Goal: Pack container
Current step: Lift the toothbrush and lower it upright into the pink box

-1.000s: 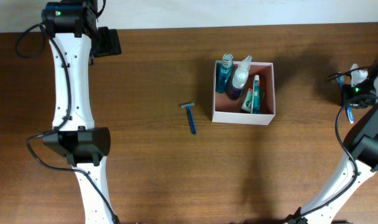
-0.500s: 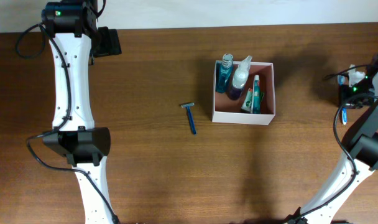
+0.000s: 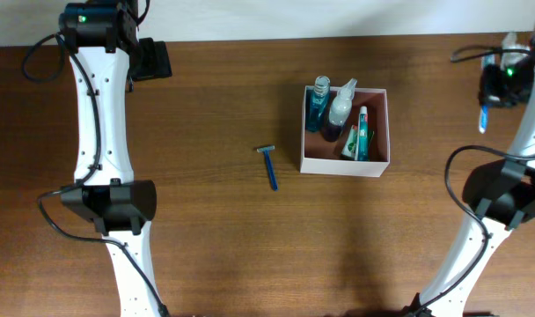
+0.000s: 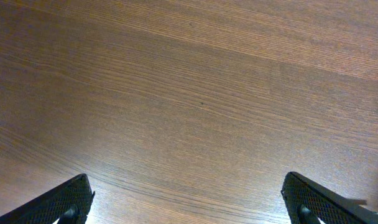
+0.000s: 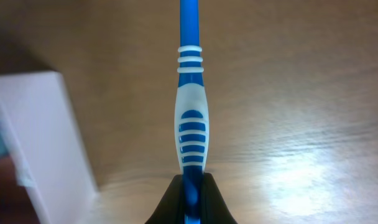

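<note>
We have bottles [image 3: 319, 101] and a tube [image 3: 362, 132] in the container [image 3: 345, 166], right of centre, our right gripper [image 5: 190, 186] pinches the blue toothbrush [image 5: 190, 124] off to its right, our left gripper [image 4: 188, 186] gapes empty, and the razor [image 3: 270, 165] lies unpacked beside it

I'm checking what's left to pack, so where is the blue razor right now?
In the overhead view the blue razor lies on the table mid-scene, left of the container and apart from it.
</note>
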You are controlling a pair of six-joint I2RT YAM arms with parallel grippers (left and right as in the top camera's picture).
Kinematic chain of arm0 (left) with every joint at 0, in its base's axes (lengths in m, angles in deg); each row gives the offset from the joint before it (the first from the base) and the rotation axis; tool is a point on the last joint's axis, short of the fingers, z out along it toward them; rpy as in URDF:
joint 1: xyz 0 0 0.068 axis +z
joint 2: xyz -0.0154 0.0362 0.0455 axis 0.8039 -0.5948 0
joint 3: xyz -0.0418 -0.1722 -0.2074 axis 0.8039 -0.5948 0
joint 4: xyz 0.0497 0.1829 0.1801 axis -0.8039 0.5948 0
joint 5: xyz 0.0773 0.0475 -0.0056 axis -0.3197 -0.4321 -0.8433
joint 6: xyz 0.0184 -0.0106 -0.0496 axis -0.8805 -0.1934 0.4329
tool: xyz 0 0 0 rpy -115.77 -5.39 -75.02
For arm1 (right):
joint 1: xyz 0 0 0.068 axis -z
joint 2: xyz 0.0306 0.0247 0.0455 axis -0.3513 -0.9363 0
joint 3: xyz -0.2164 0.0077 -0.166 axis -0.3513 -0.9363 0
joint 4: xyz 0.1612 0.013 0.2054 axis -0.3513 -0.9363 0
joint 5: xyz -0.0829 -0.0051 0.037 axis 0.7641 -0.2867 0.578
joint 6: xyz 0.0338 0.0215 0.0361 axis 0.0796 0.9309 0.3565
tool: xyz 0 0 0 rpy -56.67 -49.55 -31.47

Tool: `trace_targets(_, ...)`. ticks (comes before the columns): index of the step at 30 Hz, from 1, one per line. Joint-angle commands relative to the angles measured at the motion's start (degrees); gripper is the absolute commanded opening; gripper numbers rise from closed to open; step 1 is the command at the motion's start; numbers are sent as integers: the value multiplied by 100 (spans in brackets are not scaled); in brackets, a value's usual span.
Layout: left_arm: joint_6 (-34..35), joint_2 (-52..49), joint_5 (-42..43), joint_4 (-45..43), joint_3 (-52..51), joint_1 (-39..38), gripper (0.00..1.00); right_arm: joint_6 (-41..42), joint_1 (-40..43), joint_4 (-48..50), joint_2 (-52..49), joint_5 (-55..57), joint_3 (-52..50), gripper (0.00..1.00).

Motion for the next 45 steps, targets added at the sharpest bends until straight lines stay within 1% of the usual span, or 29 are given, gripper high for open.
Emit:
trace_targets(1, 52, 87, -59, 2, -13, 11, 99, 667, -415, -42, 343, -562, 170, 4)
trace_targets(4, 52, 87, -59, 2, -13, 11, 99, 979, -715, -42, 472, -1014, 170, 4)
trace_targets(7, 52, 87, -59, 2, -13, 11, 99, 1198, -1108, -44, 485, -1113, 149, 4)
trace_targets(13, 52, 87, -59, 2, -13, 11, 99, 1224, -1799, -42, 483, -1045, -345, 4)
trace_targets(20, 52, 87, -59, 2, -13, 11, 99, 1220, -2284, -42, 483, -1045, -986, 4)
trace_targets(27, 52, 87, -59, 2, -13, 11, 99, 1226, -2420, -42, 483, -940, -1405, 4)
trace_targets(31, 55, 87, -59, 2, -13, 11, 99, 1377, -2420, -42, 483, -940, -1416, 4)
trace_targets(38, 55, 87, -59, 2, -13, 11, 99, 1373, -2420, -42, 483, -938, -1416, 4)
trace_targets(40, 52, 87, -59, 2, -13, 11, 99, 1373, -2420, -42, 483, -940, -1416, 5)
trace_targets(41, 55, 87, -59, 2, -13, 11, 99, 1373, -2420, -42, 483, -942, -1416, 9)
trace_targets(45, 52, 87, -59, 2, -13, 11, 99, 1373, -2422, -42, 483, -940, -1416, 10)
